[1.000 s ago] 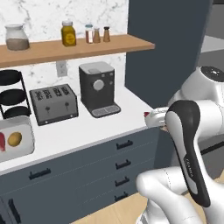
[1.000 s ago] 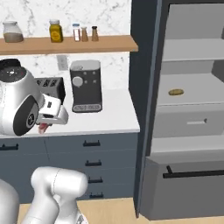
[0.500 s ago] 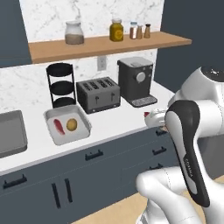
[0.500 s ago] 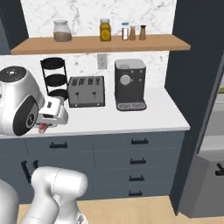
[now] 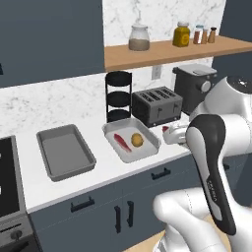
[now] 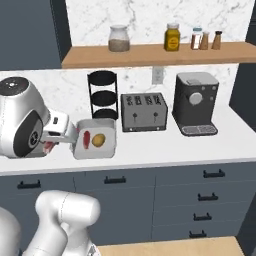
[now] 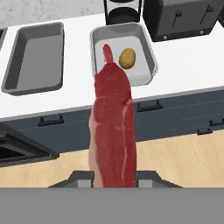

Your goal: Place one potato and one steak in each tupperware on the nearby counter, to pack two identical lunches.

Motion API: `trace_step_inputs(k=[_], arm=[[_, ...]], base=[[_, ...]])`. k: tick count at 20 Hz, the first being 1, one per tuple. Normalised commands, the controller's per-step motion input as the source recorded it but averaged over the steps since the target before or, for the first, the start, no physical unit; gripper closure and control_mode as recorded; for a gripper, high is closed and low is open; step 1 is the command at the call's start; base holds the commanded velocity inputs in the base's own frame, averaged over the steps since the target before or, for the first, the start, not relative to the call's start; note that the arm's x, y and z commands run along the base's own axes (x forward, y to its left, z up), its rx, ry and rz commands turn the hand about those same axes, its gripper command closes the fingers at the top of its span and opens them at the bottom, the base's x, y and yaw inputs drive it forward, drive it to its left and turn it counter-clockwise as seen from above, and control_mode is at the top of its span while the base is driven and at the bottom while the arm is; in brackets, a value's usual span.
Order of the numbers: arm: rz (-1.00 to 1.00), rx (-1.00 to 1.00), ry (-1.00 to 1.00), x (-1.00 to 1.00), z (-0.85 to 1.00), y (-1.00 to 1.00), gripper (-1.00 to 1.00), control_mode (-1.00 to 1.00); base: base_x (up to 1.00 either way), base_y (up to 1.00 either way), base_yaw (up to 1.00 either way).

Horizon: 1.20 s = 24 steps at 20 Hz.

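Held steak: a red steak (image 7: 113, 131) with pale pink streaks stands lengthwise up the middle of the hand view, rising from between the finger tips.
Gripper: the gripper (image 7: 113, 175) is clamped on the held steak, its jaws pressed to the meat's two sides; in the left base view the hand sits out over the counter's front edge, to the right of the filled tray.
Filled tupperware: the right-hand tupperware (image 5: 147, 133) lies on the counter just in front of the toaster and the black rack.
Steak in tray: a second steak (image 5: 122, 142) lies in its left half.
Potato: one potato (image 5: 137, 140) lies just right of that steak, apart from it.
Other tupperware: the left-hand tupperware (image 5: 65, 151) lies well to the left, near the stovetop (image 5: 10, 182), nothing in it.
Counter: the white counter (image 5: 106, 170) runs over dark drawers with black handles.
Behind: toaster (image 5: 157, 105), tiered black rack (image 5: 118, 95), coffee machine (image 6: 194, 103).
Shelf: wooden shelf (image 6: 150, 54) with jars and shakers.
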Motion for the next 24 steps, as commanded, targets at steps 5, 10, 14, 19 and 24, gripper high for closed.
trace_step_inputs(k=[5, 10, 14, 19, 24], arm=[[0.00, 0.00, 0.00, 0.00, 0.00, 0.00, 1.00, 1.00], [0.00, 0.00, 0.00, 0.00, 0.00, 0.00, 1.00, 1.00], [0.00, 0.00, 0.05, 0.46, -0.46, 0.66, 1.00, -1.00], [0.02, 0.00, 0.04, 0.87, -0.67, 0.87, 1.00, -1.00], [0.04, 0.00, 0.00, 1.00, -0.83, 0.74, 1.00, -1.00]], base=[[0.26, 0.48, 0.00], [0.23, 0.43, 0.00], [0.00, 0.00, 0.00], [0.00, 0.00, 0.00], [0.00, 0.00, 0.00]])
